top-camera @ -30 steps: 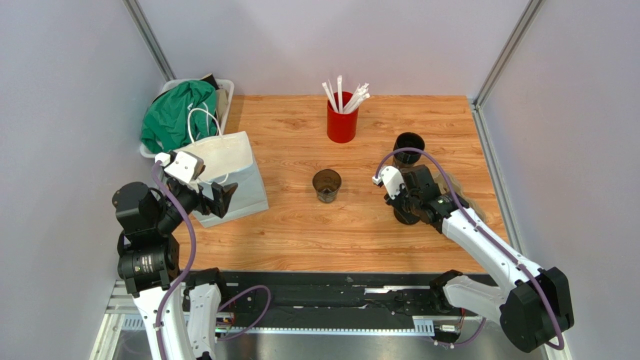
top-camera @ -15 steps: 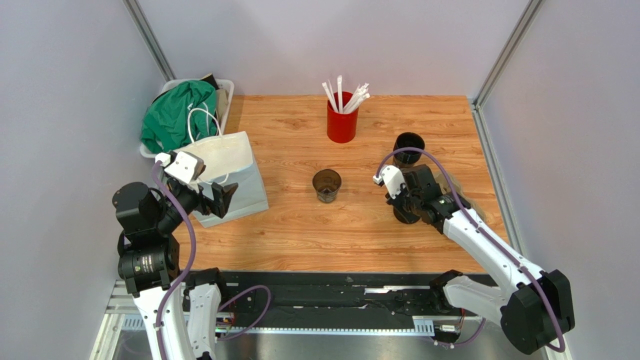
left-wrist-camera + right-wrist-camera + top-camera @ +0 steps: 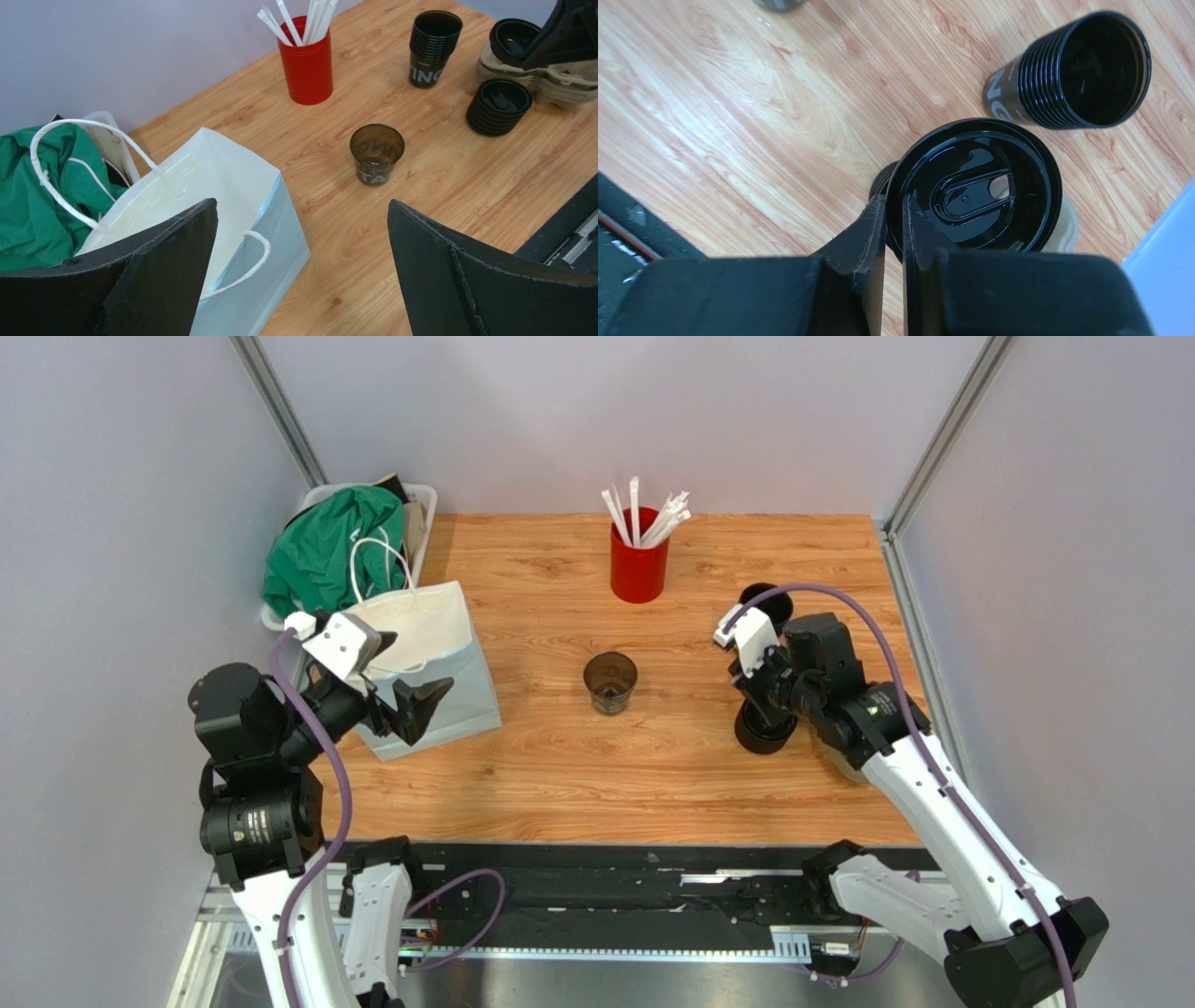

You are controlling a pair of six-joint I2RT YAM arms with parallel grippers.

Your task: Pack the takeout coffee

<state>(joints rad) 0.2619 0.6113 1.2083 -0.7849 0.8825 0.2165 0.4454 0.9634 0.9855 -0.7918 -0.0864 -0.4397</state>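
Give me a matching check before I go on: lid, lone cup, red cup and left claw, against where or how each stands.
1 black lid
2 lone cup
3 red cup
4 left claw

A open beside the white bag
B pinched in the right claw
C holding white straws
D standing alone, lidless

Pairs: 1-B, 2-D, 3-C, 4-A

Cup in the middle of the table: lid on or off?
Off. The cup stands upright, rim open, inside visible from the left wrist. Right claw pinches a lid.
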